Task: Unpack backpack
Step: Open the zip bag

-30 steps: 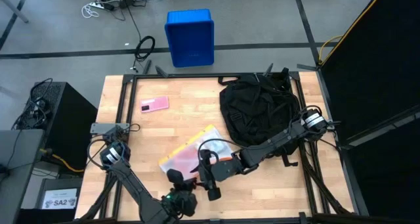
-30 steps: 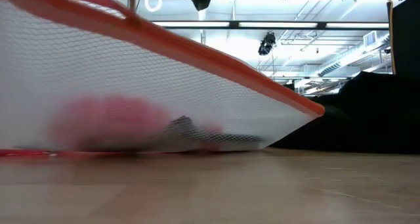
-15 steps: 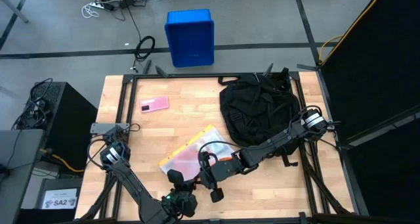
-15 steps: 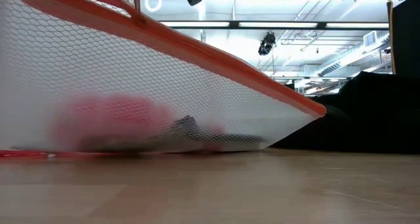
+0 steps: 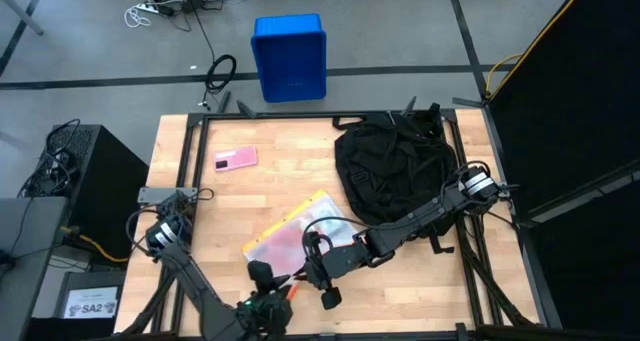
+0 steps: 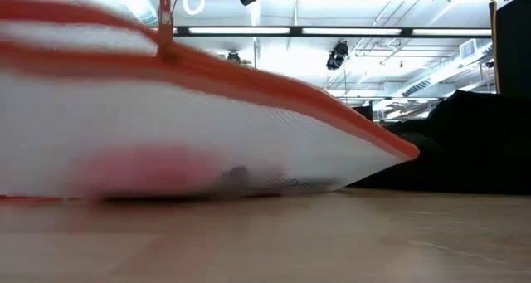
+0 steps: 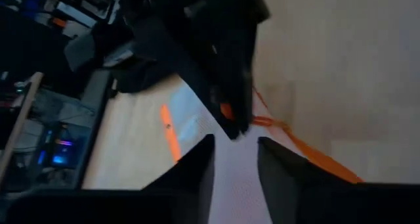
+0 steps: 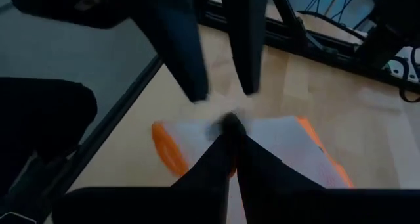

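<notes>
The black backpack (image 5: 392, 171) lies at the table's far right, resting on its side. A white mesh pouch (image 5: 297, 236) with orange trim lies near the table's middle, its near edge raised (image 6: 207, 63). My right gripper (image 8: 230, 124), (image 5: 305, 265) is shut on that raised edge. My left gripper (image 7: 233, 145), (image 5: 264, 279) stands open close by, toward the near edge. Its two fingers (image 8: 190, 73) hang just short of the pouch with nothing between them. My right gripper pinches the pouch's orange-trimmed near edge (image 7: 226, 112) between its two shut fingers. It comes from the table's right, slanting down. That edge is lifted, and the pouch slopes down to its far part (image 6: 390, 154), which rests on the table. A thin orange strip (image 6: 164, 21) runs upward from the raised edge.
A pink flat item (image 5: 235, 159) lies at the far left of the table. A blue crate (image 5: 290, 56) stands on the floor beyond the far edge. Bare wood lies between the pouch and the pink item.
My left gripper has drawn back a little toward the table's near edge. The pouch's raised edge has sunk somewhat and shows blurred, while its far part has stayed on the table.
</notes>
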Available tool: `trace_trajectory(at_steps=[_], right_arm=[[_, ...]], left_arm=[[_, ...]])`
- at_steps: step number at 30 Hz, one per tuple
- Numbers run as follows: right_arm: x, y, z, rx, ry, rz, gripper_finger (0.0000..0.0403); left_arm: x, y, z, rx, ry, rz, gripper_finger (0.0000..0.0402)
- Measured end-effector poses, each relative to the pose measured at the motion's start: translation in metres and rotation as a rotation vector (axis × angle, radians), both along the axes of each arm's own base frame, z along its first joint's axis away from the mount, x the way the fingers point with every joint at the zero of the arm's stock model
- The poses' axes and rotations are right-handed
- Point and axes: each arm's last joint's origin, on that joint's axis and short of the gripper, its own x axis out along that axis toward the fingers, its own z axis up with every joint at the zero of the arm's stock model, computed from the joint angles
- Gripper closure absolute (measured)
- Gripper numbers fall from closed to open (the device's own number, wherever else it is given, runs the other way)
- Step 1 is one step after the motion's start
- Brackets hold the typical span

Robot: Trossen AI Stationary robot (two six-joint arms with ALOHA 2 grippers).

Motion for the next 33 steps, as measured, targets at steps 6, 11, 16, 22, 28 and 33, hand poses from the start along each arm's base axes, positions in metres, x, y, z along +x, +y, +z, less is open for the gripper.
trace_trajectory(at_steps=[6,11,16,22,28,33], right_arm=[[0.001,0.0,0.002,0.012,-0.023,-0.004,0.0402],[0.002,0.001,0.003,0.018,-0.036,-0.005,0.0402],[0.002,0.0,0.003,0.022,-0.036,-0.011,0.0403],[0.004,-0.003,0.004,0.024,-0.037,-0.02,0.0403],[0.005,-0.006,0.004,0.031,-0.036,-0.031,0.0403],[0.005,-0.006,0.004,0.038,-0.033,-0.034,0.0403]], left_arm=[[-0.014,-0.017,-0.004,-0.075,-0.056,-0.007,0.0252],[-0.018,-0.029,-0.026,-0.126,-0.086,-0.034,0.0239],[-0.023,-0.033,-0.049,-0.136,-0.088,-0.05,0.0228],[-0.023,-0.036,-0.068,-0.182,-0.087,-0.064,0.0207],[-0.019,-0.028,-0.087,-0.181,-0.047,-0.056,0.0184],[-0.012,-0.017,-0.094,-0.138,-0.053,-0.03,0.0175]])
